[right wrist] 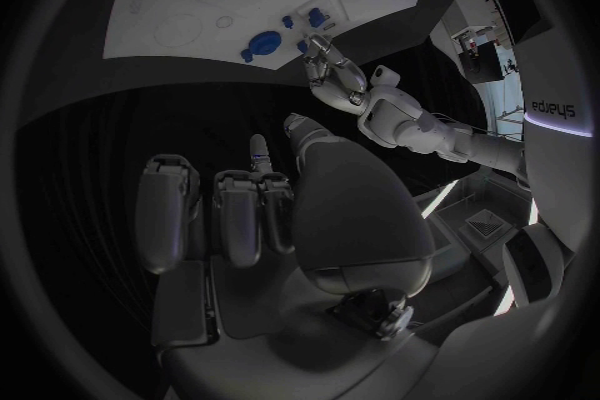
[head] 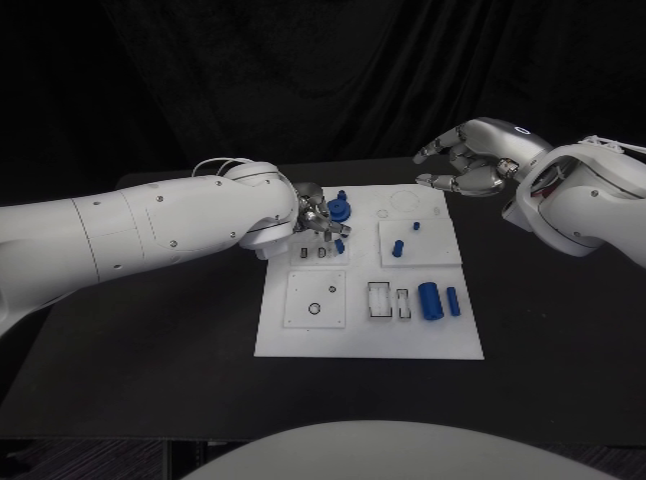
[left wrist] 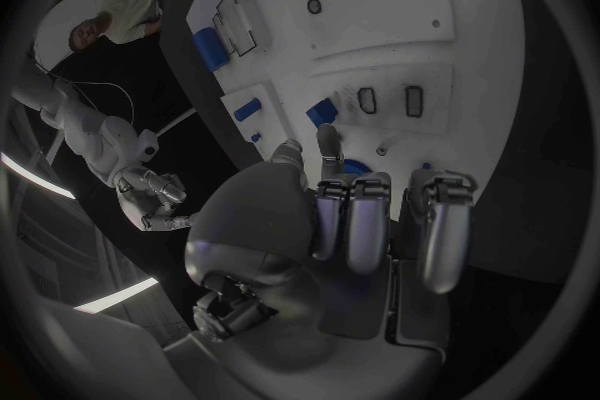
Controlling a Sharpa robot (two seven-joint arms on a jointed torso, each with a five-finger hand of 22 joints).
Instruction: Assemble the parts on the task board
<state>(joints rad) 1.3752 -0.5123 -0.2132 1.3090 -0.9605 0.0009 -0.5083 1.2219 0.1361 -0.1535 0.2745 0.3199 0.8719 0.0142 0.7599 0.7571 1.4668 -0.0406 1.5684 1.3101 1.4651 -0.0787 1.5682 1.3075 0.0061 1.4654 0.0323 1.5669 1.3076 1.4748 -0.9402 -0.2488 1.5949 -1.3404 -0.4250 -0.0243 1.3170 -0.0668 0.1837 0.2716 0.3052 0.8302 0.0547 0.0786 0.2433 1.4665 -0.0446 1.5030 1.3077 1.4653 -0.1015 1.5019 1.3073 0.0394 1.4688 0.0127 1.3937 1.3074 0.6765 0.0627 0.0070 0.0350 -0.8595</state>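
Observation:
The white task board [head: 366,335] lies in the middle of the black table. My left hand [head: 316,216] hovers over its far left corner, fingers apart and holding nothing. Its fingertips are close beside a round blue part [head: 339,209] that stands there; in the left wrist view this part [left wrist: 356,167] peeks out past the fingers [left wrist: 350,215]. A small blue piece [head: 339,245] lies just nearer. A blue peg [head: 398,246] and two blue cylinders [head: 428,299] rest further right. My right hand [head: 467,162] hangs above the table beyond the board's far right corner, loosely bent and empty.
Several empty slots and holes mark the board, among them two rectangular pockets [head: 391,300] and a ring recess [head: 315,308]. Bare black table [head: 136,340] surrounds the board on every side. A black curtain closes off the back.

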